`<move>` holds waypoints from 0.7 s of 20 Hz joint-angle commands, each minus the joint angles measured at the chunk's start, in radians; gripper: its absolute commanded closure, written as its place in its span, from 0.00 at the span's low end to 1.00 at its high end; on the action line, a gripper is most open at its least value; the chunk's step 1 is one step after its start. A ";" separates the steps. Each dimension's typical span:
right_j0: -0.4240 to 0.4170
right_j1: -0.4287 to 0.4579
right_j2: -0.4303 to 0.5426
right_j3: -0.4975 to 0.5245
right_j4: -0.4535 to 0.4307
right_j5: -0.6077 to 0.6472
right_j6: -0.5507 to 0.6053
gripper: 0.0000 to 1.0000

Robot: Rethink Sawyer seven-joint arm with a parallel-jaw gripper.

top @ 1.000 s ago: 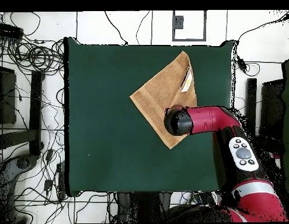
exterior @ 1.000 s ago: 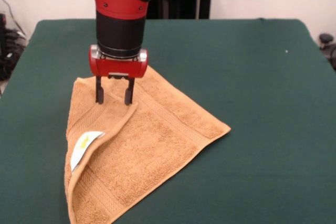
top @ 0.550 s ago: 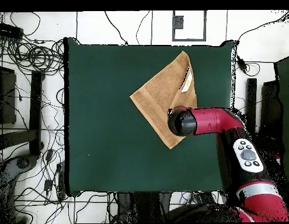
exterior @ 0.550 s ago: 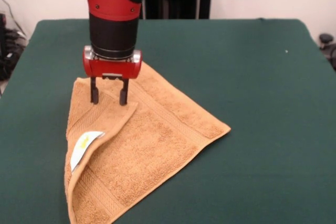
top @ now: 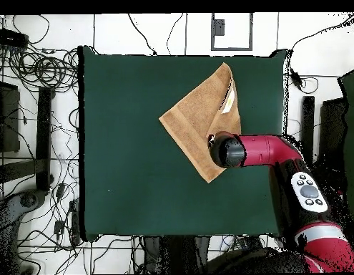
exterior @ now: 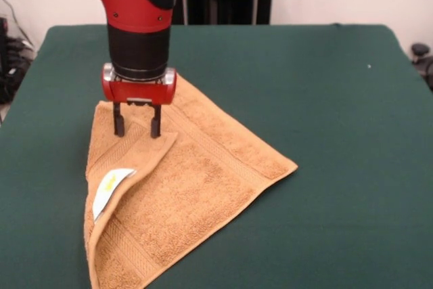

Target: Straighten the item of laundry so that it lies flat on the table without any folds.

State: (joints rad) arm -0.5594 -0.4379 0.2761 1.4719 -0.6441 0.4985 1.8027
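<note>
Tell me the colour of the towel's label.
White with a small yellow mark, on the folded-over flap; the label shows best in the front view.

Towel (exterior: 183,187) near corner cut off; arm (top: 262,152) hides claw overhead.

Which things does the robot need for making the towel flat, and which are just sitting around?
Needed:
- towel, one corner folded over, white label showing
- green table
- gripper, fingers open over the fold

Just around:
- cables on the floor
</note>
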 commanded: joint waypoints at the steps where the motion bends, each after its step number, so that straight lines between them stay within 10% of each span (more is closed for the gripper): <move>1: -0.008 0.067 0.155 0.041 0.072 0.092 -0.109 0.00; 14: 0.004 0.091 0.135 0.041 0.062 0.040 -0.060 0.00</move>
State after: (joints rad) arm -0.6041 -0.4240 0.3076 1.4719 -0.5997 0.4993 1.8027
